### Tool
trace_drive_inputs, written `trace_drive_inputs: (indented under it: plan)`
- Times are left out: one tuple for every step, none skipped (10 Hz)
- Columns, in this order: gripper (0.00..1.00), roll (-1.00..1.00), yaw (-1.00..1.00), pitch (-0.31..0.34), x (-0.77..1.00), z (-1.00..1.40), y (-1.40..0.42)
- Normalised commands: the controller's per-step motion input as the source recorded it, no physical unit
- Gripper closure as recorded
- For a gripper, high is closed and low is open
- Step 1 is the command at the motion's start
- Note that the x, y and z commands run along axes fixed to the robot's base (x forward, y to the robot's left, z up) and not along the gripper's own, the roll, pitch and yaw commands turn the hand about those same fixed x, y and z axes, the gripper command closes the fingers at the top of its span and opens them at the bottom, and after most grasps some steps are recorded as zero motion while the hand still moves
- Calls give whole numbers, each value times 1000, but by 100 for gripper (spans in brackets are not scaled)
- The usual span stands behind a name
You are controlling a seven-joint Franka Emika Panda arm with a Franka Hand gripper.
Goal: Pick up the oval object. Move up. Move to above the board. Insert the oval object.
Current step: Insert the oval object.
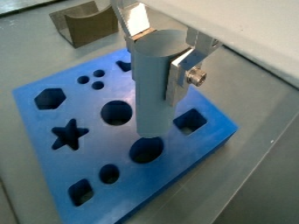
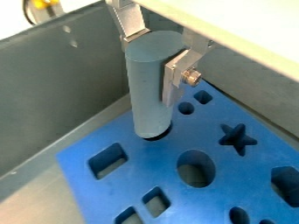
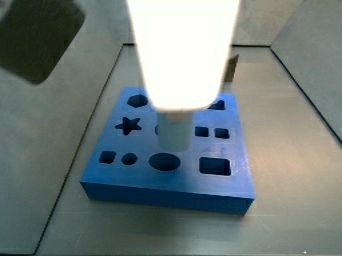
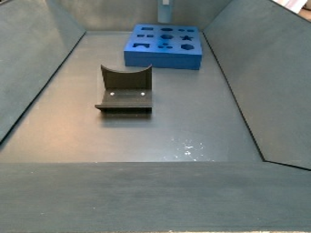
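The end effector (image 1: 158,48) is clamped on the top of the peg (image 1: 158,87), its silver fingers (image 1: 133,21) pressing either side, directly above the board (image 1: 70,101). The peg hangs upright with its lower end above the board's top face, over a hole; it has not entered. In a side view the peg (image 3: 173,128) hangs above the board (image 3: 187,175) below a blown-out white shape. The board (image 4: 170,45) lies at the far end of the grey bench (image 4: 158,146), well apart from the olive block (image 4: 125,91).
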Motion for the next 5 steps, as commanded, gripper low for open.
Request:
trace_drive_inputs:
  plan:
    - [100,86,0,-36,0,-417,0]
    - [100,0,0,0,0,0,-60]
    - [100,101,0,-43,-17,-349,-340]
    - [100,0,0,0,0,-229,-77]
    - [100,-29,0,0,0,-9,0]
